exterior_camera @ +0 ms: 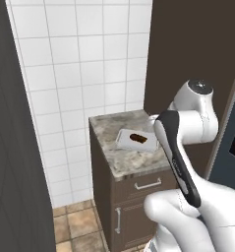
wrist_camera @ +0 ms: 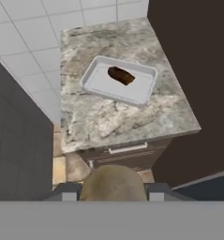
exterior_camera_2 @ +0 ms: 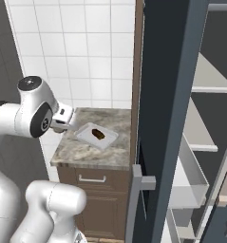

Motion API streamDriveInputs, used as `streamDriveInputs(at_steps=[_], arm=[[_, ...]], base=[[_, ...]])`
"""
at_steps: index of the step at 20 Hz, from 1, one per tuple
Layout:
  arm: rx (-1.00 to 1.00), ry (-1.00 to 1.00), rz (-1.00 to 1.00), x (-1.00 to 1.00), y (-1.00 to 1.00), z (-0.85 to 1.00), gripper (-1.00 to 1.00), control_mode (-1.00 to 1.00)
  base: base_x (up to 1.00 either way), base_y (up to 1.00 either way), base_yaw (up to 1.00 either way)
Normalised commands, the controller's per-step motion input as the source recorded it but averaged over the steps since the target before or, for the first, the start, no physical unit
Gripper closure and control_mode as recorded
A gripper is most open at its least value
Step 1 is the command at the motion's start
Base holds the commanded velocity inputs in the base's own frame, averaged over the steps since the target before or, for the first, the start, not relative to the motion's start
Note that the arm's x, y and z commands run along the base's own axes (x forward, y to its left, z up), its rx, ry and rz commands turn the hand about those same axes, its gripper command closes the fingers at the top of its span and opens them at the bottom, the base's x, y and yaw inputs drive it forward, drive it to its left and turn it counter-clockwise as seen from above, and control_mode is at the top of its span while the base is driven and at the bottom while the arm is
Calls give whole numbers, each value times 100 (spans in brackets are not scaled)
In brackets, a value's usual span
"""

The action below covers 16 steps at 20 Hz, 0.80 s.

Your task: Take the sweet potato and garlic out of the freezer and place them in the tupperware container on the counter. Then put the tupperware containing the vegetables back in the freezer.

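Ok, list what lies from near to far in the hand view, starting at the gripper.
Gripper shut on the garlic → cabinet drawer handle → bare front of the counter → tupperware container with the sweet potato lying in it → white tiled wall.

Light: even, soft, no clear source | Shadows: faint beneath the counter (wrist_camera: 127,117) edge | Glare: slight sheen on the tile wall (exterior_camera: 84,64) | Focus: rendered, mildly soft, no edge distortion
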Motion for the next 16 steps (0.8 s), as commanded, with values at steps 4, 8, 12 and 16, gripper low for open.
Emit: streamDriveInputs(at_steps=[4, 8, 12, 16], arm=[[0, 2, 0, 78, 0, -41, 100, -100], [0, 8, 0, 73, 0, -26, 100, -100], [0, 13, 0, 64, -3, -17, 100, -100], [0, 13, 0, 57, -9, -24, 100, -100]], base=[[0, 0, 0], [0, 0, 0], [0, 0, 0], [0, 0, 0]])
